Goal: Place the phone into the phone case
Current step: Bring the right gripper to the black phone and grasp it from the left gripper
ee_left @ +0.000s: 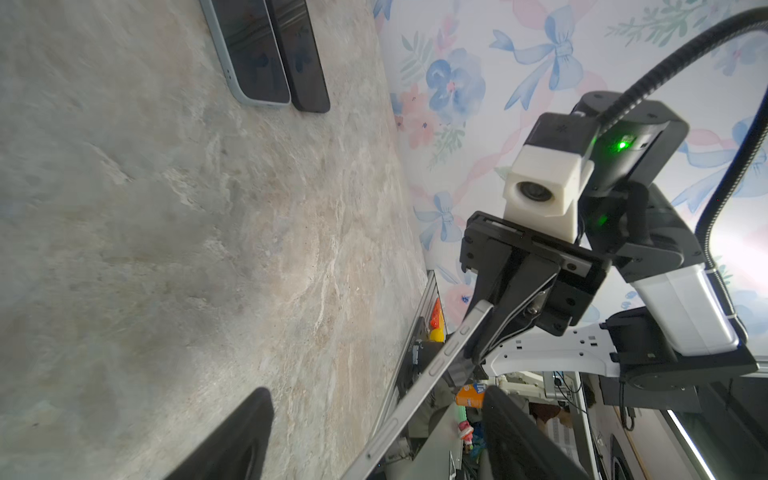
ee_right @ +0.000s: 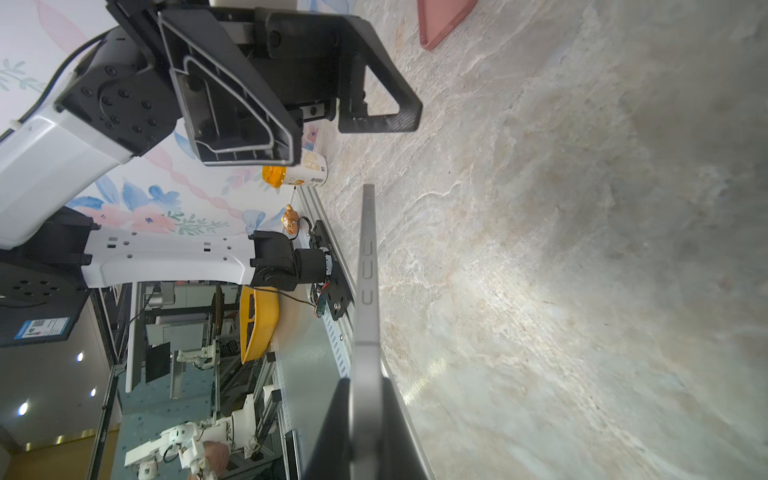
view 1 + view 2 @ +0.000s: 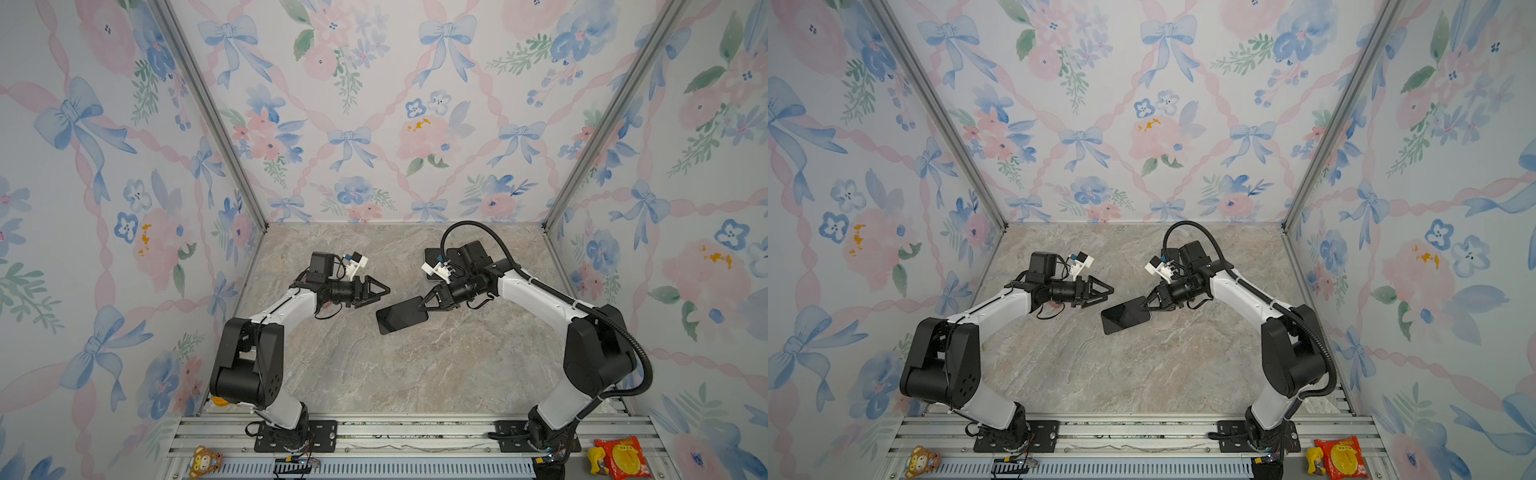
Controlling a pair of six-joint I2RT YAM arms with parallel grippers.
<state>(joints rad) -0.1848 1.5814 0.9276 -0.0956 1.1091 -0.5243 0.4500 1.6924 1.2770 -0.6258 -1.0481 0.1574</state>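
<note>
Marble-veined tabletop (image 3: 415, 374), and over its middle hangs the phone (image 3: 400, 318), a glossy black slab with a matte grey rim. The right gripper (image 3: 421, 304) pinches its 2 o'clock end. Left gripper (image 3: 376, 296) gapes empty at the phone's 10 o'clock, just apart. Bare stone toward 6.

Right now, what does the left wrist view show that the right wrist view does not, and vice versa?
Only the left wrist view: two flat dark slabs lying side by side on the table, a pale-blue-edged slab and a black slab; phones or cases, I cannot tell. Only the right wrist view: the corner of a pink flat object, a yellow-capped white bottle and a small brown bear toy. Both: the silver-edged phone, seen edge-on, clamped in the right gripper, and the beige marble tabletop.
</note>
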